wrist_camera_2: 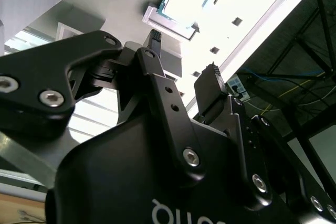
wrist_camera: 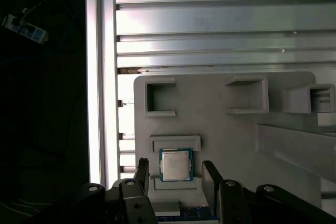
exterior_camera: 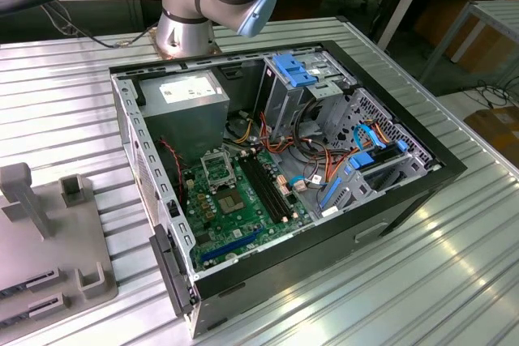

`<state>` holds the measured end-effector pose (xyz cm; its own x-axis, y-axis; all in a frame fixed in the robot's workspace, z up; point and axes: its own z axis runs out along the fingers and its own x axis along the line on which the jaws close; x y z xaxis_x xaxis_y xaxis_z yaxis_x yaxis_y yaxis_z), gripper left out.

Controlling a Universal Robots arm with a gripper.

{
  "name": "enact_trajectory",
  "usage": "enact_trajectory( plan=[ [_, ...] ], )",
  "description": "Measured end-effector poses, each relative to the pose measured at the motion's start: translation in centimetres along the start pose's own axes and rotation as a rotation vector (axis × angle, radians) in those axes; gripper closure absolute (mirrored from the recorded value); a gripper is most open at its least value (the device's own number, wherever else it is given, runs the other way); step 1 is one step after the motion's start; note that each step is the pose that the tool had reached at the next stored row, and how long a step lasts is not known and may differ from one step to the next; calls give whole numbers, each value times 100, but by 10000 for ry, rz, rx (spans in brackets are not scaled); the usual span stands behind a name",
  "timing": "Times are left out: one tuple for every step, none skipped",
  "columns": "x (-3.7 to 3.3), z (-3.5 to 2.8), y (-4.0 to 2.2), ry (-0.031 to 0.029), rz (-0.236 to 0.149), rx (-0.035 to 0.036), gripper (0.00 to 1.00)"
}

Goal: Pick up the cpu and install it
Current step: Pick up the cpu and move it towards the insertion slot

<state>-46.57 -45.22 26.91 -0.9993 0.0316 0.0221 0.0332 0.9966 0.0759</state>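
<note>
The cpu [wrist_camera: 176, 164] is a small square chip with a grey metal top. It lies flat in a shallow seat on a grey fixture plate [wrist_camera: 210, 114], and the second wrist view shows the cpu [wrist_camera_2: 184, 1] beyond the fingertips. My gripper [wrist_camera: 175, 167] is open above it, with one black finger [wrist_camera: 142, 174] on each side of the chip and nothing held. In the exterior view the green motherboard [exterior_camera: 239, 204] lies inside the open computer case [exterior_camera: 389, 200], with its silver socket [exterior_camera: 215, 170] near the power supply.
The grey fixture plate [exterior_camera: 49, 241] sits on the ribbed aluminium table [exterior_camera: 454, 281] at the exterior view's left, with upright blocks and slots. The arm's base [exterior_camera: 186, 26] stands behind the case. Cables and drive cages fill the case's right half.
</note>
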Motion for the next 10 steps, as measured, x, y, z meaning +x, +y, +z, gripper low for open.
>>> enact_trajectory(
  plan=[
    [0,0,0,0,0,0,47],
    [0,0,0,0,0,0,47],
    [0,0,0,0,0,0,47],
    [0,0,0,0,0,0,47],
    [0,0,0,0,0,0,47],
    [0,0,0,1,0,0,47],
    [0,1,0,0,0,0,47],
    [0,2,-2,-2,2,-1,47],
    [0,4,-6,-3,0,-2,47],
    [-2,11,-11,-3,0,-2,47]
  ],
)
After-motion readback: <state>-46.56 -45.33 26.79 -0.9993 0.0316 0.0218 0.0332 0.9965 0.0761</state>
